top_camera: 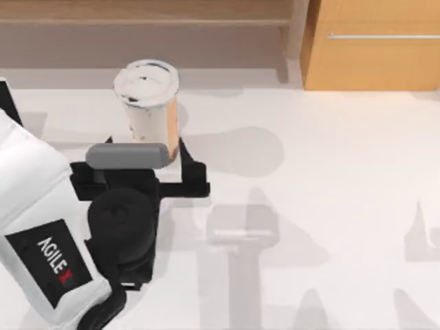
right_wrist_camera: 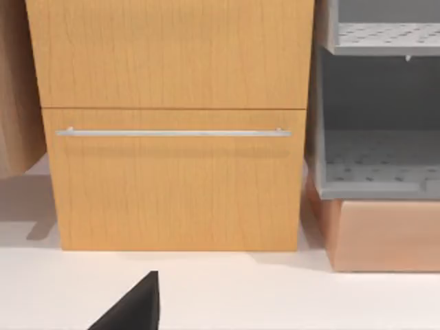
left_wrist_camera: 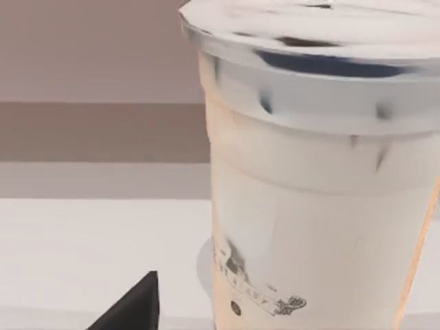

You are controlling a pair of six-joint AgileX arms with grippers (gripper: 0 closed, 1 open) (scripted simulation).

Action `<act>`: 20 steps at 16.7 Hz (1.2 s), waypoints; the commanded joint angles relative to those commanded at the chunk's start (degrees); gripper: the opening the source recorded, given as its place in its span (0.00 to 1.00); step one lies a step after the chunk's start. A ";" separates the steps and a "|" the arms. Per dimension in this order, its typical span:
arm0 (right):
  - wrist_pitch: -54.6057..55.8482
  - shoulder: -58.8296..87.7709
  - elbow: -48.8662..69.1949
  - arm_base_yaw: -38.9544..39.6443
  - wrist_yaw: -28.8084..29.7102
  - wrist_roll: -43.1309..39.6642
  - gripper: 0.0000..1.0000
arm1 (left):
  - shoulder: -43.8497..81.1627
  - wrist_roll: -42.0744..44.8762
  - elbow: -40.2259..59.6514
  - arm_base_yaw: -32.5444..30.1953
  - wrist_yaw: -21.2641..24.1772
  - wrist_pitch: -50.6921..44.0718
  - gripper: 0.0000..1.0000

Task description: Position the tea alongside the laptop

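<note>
Top view: tea, one cup, upright, long axis vertical, near the bench's far edge toward its left side. White lid on; milky beige drink inside, orange label on one side.

Left pincer: directly in front of the cup, at its lower body, the arm reaching in from the near-left corner. It is not clenched on the cup.

Left wrist view: cup wall very close ahead, one dark fingertip low beside it.

Right wrist view: wooden cabinet with a bar handle, grey shelving beside it.

Judgement: left arm is far nearer; cup lies just beyond its pincer.
</note>
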 joint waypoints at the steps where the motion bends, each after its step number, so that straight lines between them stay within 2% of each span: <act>1: 0.00 0.00 0.00 0.00 0.00 0.00 1.00 | 0.63 0.09 1.23 0.60 0.65 -0.47 1.00; 8: 0.00 0.00 0.00 0.00 0.00 0.00 1.00 | 7.20 0.96 13.95 7.36 7.50 -6.14 1.00; 13: 0.00 0.00 0.00 0.00 0.00 0.00 1.00 | 7.83 1.04 15.20 8.08 8.23 -6.76 1.00; 20: 0.00 0.00 0.00 0.00 0.00 0.00 1.00 | 7.83 1.04 15.20 8.08 8.23 -6.76 0.47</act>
